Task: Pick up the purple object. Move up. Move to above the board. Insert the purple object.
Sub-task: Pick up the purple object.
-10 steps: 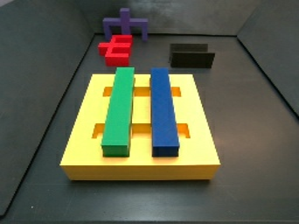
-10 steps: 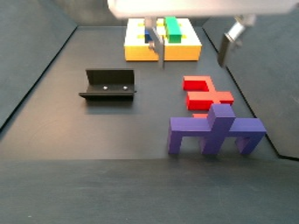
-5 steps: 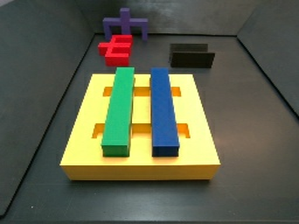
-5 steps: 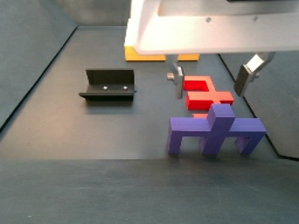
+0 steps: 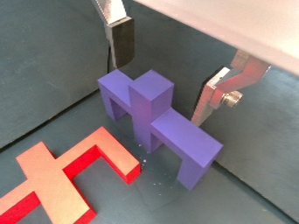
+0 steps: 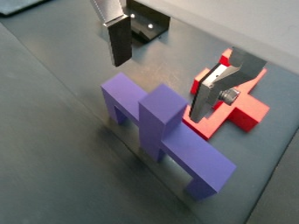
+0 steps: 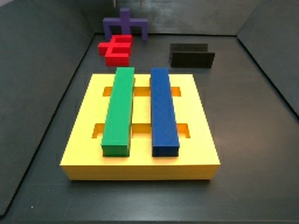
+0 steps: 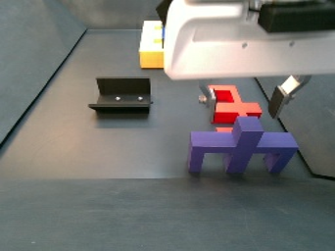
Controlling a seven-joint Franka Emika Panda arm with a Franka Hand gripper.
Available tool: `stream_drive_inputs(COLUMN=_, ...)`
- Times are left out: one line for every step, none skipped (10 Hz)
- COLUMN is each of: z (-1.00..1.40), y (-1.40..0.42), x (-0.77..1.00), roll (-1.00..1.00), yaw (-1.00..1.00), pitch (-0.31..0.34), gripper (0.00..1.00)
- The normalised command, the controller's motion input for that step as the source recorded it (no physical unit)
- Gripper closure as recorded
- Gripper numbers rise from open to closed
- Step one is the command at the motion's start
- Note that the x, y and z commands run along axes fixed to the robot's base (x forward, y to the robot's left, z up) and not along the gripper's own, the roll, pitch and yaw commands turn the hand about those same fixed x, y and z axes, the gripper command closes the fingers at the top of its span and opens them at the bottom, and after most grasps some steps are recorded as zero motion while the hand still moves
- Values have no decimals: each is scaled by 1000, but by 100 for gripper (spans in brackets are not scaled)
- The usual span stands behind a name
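Wrist views: end effector (image 5: 170, 66) (image 6: 163, 66) hangs over the purple object (image 5: 158, 122) (image 6: 163, 131), jaws spread wide, nothing held; one finger (image 5: 121, 39) on one side of the central post, the other finger (image 5: 216, 92) on the opposite side, both clear of the piece.
Purple object: stands on its legs on the dark floor, post up, in both side views (image 7: 125, 24) (image 8: 242, 149).
Red block (image 8: 233, 105): just beside the purple object (image 5: 65, 171); touching or not, hard to say.
Board: yellow slab (image 7: 84, 131) well apart from the purple object, green bar (image 7: 118, 107) and blue bar (image 7: 163, 107) lying in it side by side.
Fixture: dark bracket (image 8: 120, 95) (image 7: 193, 56) on the floor, between board and blocks, off to one side.
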Motion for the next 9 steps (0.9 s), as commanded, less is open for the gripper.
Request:
stream_drive_inputs(z=-294, y=0, x=-174, roll=0, yaw=-20, pitch=-46, gripper=0)
stream_drive_inputs(z=-243, y=40, x=-86, roll=13, yaw=-54, pitch=-11, gripper=0)
stream_drive_inputs(z=-214, y=71, x=0, roll=13, yaw=-89, pitch=0, gripper=0)
stream_drive_inputs(z=-226, y=66, x=0, roll=69, yaw=-91, pitch=0, gripper=0)
stream_drive_inputs(z=-189, y=103, x=0, roll=73, yaw=-51, pitch=0, gripper=0)
stream_drive_inputs(z=-63, y=114, x=0, roll=13, yaw=-29, pitch=0, gripper=0)
stream_drive_inputs(z=0, y=77, x=11, roll=0, yaw=0, pitch=0, gripper=0)
stream_drive_inputs(z=-6, y=40, x=0, roll=0, yaw=-11, pitch=0, gripper=0)
stream_drive_inputs(z=-23, y=0, x=0, roll=0, yaw=0, pitch=0, gripper=0)
